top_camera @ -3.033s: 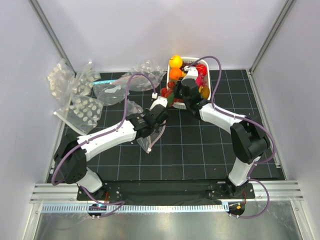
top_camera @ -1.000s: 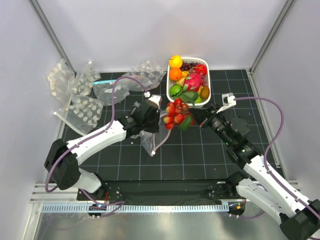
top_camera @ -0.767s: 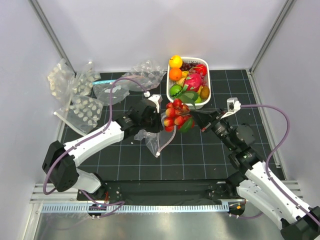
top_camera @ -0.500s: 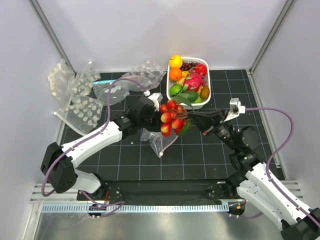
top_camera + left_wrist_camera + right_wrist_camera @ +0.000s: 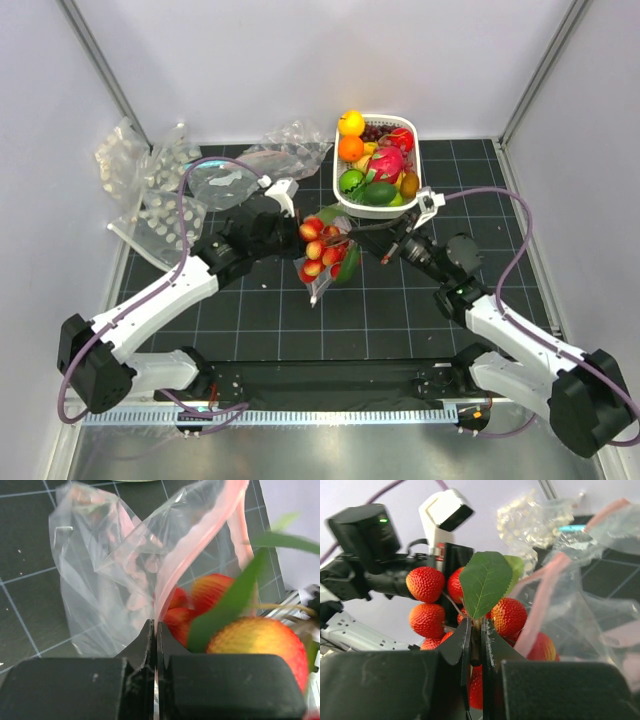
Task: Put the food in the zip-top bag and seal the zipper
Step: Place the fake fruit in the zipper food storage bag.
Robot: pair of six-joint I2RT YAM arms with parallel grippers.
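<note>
Left wrist: my left gripper (image 5: 155,630) pinches the zipper (image 5: 192,555) of the bag (image 5: 95,585); my right gripper (image 5: 476,630), clamped on the strawberries (image 5: 426,584), should lower them squarely inside.

The 2 arms reach inward, their grippers close together mid-scene. The left arm (image 5: 165,290) stretches up and to the right from its base. The left gripper (image 5: 297,230) has its jaws pressed flat together on the zipper (image 5: 200,545). The right arm (image 5: 505,328) is raised, its forearm pointing left. The right gripper (image 5: 351,230) has its jaws almost touching, pinching the stem of the strawberries (image 5: 427,585).
</note>
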